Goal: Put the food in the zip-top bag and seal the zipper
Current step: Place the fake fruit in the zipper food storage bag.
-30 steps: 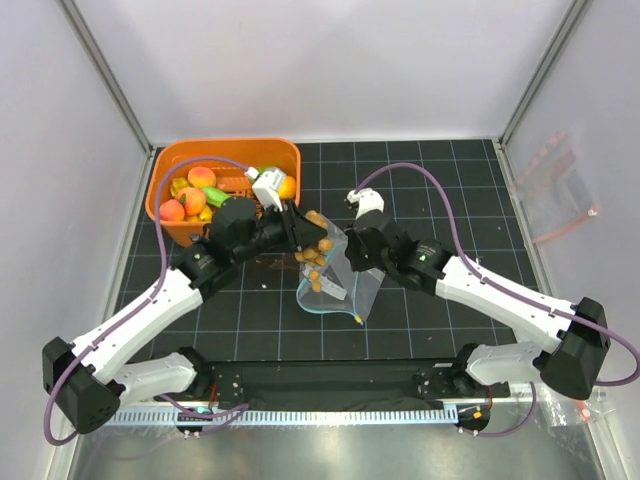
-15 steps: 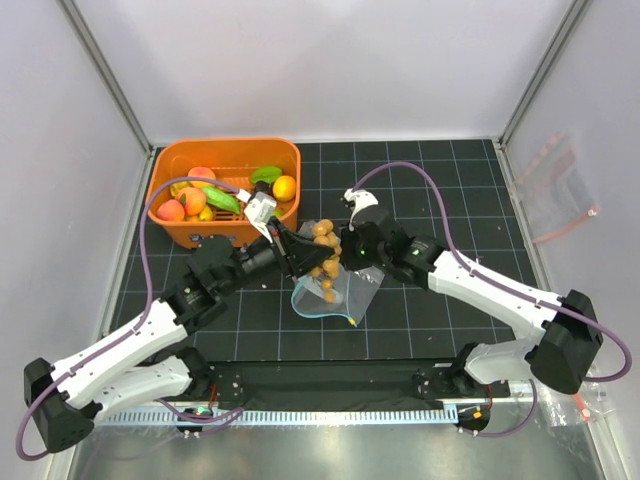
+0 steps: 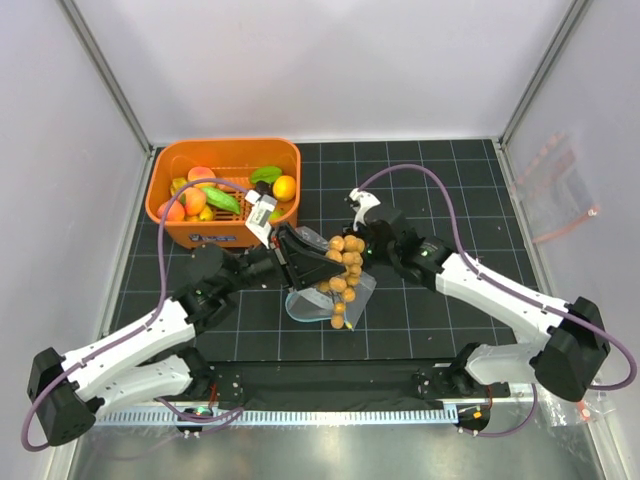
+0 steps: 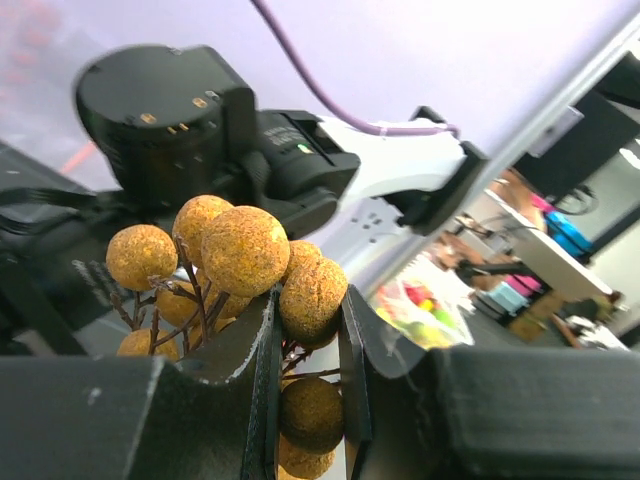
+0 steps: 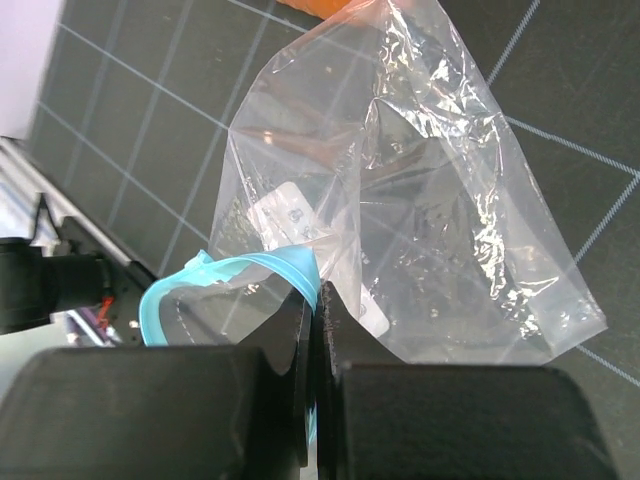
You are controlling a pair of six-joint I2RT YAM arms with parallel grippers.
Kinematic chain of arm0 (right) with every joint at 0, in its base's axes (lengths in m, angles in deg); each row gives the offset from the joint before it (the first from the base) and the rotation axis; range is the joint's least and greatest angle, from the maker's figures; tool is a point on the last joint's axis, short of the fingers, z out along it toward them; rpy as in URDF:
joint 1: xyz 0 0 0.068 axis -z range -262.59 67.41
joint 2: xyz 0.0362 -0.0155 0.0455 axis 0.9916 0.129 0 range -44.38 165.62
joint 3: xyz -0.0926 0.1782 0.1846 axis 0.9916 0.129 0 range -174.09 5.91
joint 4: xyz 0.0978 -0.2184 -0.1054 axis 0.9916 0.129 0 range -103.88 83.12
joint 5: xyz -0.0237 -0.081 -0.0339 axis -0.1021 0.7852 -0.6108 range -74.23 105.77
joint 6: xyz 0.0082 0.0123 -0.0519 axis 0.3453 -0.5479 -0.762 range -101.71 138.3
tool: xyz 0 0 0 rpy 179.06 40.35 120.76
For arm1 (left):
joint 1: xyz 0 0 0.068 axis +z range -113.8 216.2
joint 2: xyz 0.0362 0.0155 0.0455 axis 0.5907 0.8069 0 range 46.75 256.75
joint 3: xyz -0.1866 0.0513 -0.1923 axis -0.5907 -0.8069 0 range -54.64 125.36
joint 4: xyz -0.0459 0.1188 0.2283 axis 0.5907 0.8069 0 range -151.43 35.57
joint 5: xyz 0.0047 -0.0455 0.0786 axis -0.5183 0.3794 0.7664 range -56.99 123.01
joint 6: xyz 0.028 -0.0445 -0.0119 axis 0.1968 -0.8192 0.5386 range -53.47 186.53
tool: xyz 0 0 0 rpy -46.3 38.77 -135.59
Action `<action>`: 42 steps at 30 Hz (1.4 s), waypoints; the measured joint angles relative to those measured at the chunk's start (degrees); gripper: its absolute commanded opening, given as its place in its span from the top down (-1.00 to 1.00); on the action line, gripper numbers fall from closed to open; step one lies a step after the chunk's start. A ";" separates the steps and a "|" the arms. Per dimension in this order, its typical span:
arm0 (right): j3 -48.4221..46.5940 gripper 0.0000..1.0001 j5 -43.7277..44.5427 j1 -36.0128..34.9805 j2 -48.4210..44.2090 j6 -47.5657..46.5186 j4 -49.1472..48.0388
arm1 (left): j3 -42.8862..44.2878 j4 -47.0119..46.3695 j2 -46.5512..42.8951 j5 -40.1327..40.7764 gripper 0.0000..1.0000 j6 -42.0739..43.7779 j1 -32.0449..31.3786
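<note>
My left gripper (image 3: 322,266) is shut on the stem of the cluster of small brown balls (image 3: 343,272), which shows close up in the left wrist view (image 4: 240,250) between my fingers (image 4: 262,350). The cluster hangs over the clear zip-top bag (image 3: 362,292). My right gripper (image 3: 362,250) is shut on the bag's teal zipper edge (image 5: 230,275) and holds the bag (image 5: 420,200) up off the mat, mouth sagging open. The bag's white label (image 5: 285,215) shows through the plastic. I cannot tell whether the balls are inside the mouth.
The orange basket (image 3: 163,214) stands at the back left with peaches (image 3: 200,175), a green piece (image 3: 222,200) and an orange-yellow fruit (image 3: 285,187). A clear bag with a pink-red strip (image 3: 560,195) lies against the right wall. The arms nearly meet mid-table.
My left gripper has carried the brown cluster away from the basket, to the right and toward the near edge, over the bag. My right gripper has shifted slightly left, still holding the bag's edge.
</note>
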 measured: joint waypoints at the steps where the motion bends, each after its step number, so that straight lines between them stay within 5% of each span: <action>1: 0.09 0.98 -0.72 0.37 -0.52 0.15 -0.17 | -0.04 -0.96 0.24 -0.24 1.00 -0.55 -0.39; 15: 0.50 0.98 -5.25 4.02 -11.37 0.66 0.76 | -0.04 -4.98 6.80 -1.75 1.00 -0.55 -2.62; 34: 0.92 0.99 -5.18 6.54 -15.15 0.63 2.93 | 0.07 11.10 6.23 15.13 1.00 10.91 -0.15; 42: 1.53 0.98 -1.88 7.15 -15.45 0.61 4.83 | 5.38 16.74 11.63 16.33 0.91 12.68 0.83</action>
